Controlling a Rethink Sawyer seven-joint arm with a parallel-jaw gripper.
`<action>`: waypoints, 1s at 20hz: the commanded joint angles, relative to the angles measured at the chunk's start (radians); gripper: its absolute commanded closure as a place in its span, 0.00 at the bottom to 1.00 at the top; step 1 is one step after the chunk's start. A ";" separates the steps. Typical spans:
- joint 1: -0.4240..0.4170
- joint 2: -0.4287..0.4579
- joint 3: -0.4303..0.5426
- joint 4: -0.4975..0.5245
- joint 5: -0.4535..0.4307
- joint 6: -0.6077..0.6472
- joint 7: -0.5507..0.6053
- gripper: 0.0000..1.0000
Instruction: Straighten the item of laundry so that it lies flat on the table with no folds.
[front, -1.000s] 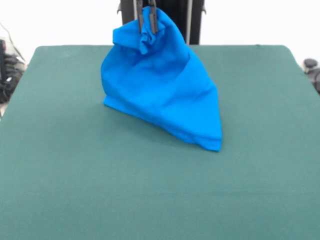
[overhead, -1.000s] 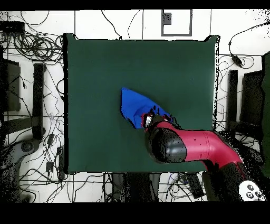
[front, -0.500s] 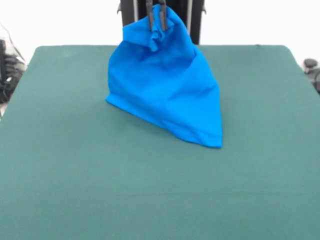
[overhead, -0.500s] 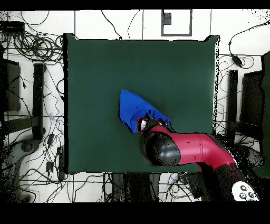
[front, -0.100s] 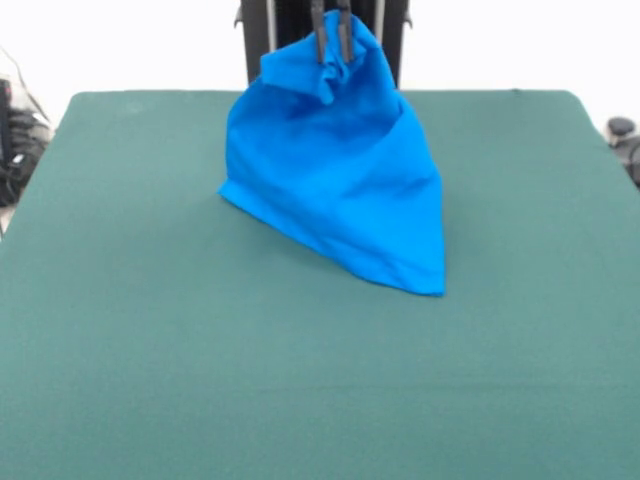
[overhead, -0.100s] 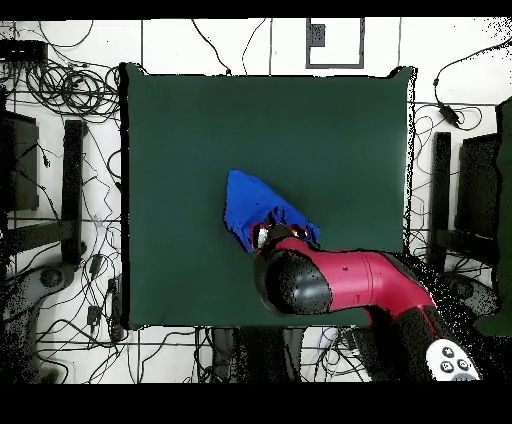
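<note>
Green felt table (front, -0.100s: 150, 350) | jaws (front, -0.100s: 332, 40) pinch thin blue T-shirt (front, -0.100s: 340, 190), tent-shaped

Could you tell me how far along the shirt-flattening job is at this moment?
Done: the gripper has a bunched top part of the blue T-shirt, jaws shut on it. In hand: the shirt hangs from there like a tent, its lower edge and one corner resting on the green table. Left: all the flattening; the cloth is doubled over, creased, and nowhere spread out.

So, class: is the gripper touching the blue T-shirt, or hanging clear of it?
Touching. In the front view the gripper is closed on a bunched peak of the T-shirt, holding it up off the table.
</note>
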 joint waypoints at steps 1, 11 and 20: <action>0.080 0.095 -0.060 0.047 -0.001 -0.085 0.153 1.00; 0.140 0.139 -0.124 0.041 0.013 -0.157 0.165 1.00; 0.113 0.136 -0.123 0.069 0.017 -0.179 0.137 1.00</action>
